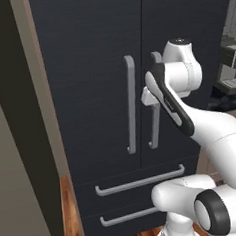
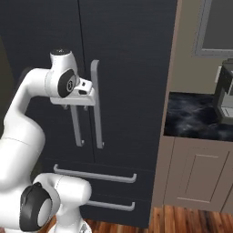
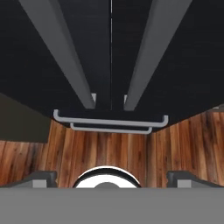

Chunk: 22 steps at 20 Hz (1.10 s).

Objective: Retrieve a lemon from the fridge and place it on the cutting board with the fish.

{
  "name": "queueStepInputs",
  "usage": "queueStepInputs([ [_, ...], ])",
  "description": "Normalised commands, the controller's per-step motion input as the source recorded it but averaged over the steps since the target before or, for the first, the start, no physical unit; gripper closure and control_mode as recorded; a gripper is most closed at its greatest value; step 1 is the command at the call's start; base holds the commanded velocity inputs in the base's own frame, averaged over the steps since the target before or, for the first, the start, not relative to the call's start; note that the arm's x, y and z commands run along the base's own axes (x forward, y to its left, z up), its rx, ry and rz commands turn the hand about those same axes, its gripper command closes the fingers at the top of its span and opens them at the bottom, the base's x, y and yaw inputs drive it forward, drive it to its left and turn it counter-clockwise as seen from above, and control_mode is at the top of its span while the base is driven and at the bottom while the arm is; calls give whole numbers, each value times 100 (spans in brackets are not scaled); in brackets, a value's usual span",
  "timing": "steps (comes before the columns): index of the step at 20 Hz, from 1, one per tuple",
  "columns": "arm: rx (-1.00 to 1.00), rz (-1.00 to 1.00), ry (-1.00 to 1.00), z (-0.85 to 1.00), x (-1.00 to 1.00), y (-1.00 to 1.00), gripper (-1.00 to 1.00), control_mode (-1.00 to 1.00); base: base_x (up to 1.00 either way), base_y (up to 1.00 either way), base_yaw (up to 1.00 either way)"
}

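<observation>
The fridge (image 1: pixel 96 66) stands shut ahead, its two door handles (image 2: pixel 95 104) side by side at the middle seam, two drawers (image 1: pixel 140 181) stacked below. The pincer (image 2: pixel 78 105) sits at the handles, perhaps touching. To the right, a kitchen counter (image 2: pixel 195 120) carries a coffee machine (image 2: pixel 225 93).

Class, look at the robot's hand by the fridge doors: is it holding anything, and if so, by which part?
Nothing is held. The gripper is open, its jaws standing wide apart in front of the fridge door handles, closed on neither.
</observation>
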Motion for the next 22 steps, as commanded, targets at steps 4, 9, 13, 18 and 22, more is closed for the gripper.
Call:
queueStepInputs([
  [4, 0, 0, -2, -2, 0, 0, -100, -100, 0, 0, 0],
  [9, 0, 0, -20, -16, 18, -23, -100, -100, 0, 0, 0],
  [13, 0, 0, -21, -17, 39, -31, -100, -100, 0, 0, 0],
  [18, 0, 0, -15, -1, 54, -20, -100, -100, 0, 0, 0],
  [22, 2, 1, -12, 0, 46, -5, -100, -100, 0, 0, 0],
])
